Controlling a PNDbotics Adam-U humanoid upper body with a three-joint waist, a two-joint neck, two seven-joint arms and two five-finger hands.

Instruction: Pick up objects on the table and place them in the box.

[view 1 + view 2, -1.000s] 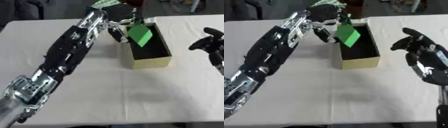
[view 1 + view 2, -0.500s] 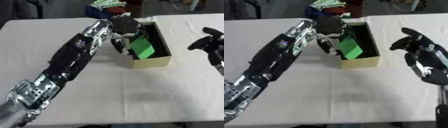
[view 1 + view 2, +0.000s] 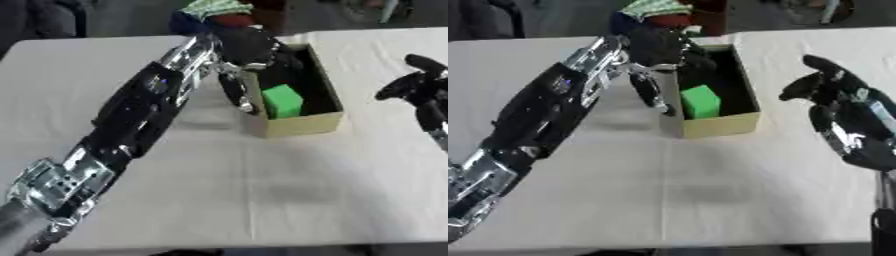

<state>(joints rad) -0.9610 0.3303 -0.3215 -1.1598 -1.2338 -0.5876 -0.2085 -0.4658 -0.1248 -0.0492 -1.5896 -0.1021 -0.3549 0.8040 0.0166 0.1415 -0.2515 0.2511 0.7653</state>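
Table (image 3: 262, 200), then the box (image 3: 302, 125), my left hand (image 3: 249, 45) over its near-left wall, fingers slack, holding nothing. Right hand (image 3: 842, 95) idles open at the side. Green block (image 3: 701, 101) lies inside the box. Risk: my fingers catching the wall when I lift, dragging the box.

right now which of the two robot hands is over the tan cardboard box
The left hand, reaching over the tan cardboard box above the green block. The right hand stays off to the side.

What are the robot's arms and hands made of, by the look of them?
The left arm is a chain of glossy black shells with silver metal joints, ending in a black left hand. The right hand is black too, with silvery patches on its forearm.
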